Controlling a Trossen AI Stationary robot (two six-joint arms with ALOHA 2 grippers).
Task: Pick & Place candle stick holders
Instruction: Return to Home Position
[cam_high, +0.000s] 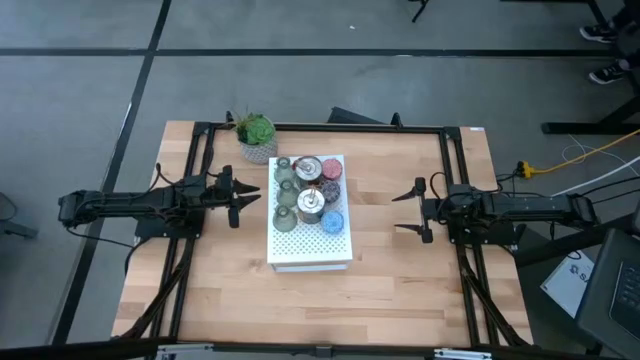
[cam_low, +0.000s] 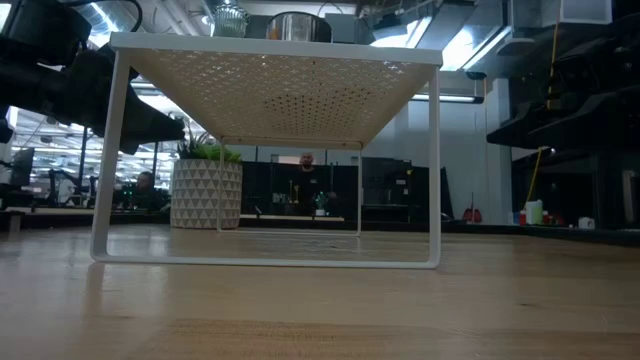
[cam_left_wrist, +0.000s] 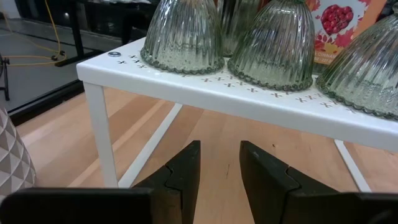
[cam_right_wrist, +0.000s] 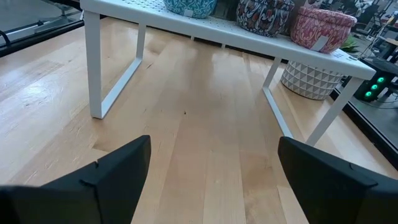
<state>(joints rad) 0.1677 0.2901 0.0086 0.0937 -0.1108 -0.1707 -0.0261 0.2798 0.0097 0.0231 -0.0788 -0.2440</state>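
Eight small candle stick holders (cam_high: 311, 203) of green ribbed glass, silvery metal and patterned pink, dark and blue stand together on top of the white perforated metal shelf (cam_high: 310, 250) at mid-table. My left gripper (cam_left_wrist: 220, 145) hovers just left of it, fingers narrowly apart. My right gripper (cam_right_wrist: 214, 144) is off to the right, fingers spread wide.

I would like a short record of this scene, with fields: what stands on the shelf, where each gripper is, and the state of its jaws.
shelf: white, perforated, middle of the table
on shelf: three green glass holders, two silvery holders, pink holder, dark patterned holder, blue holder
plant: white pot, near shelf's far left corner
left gripper: left of shelf, jaws slightly apart, empty
right gripper: right of shelf, jaws wide apart, empty
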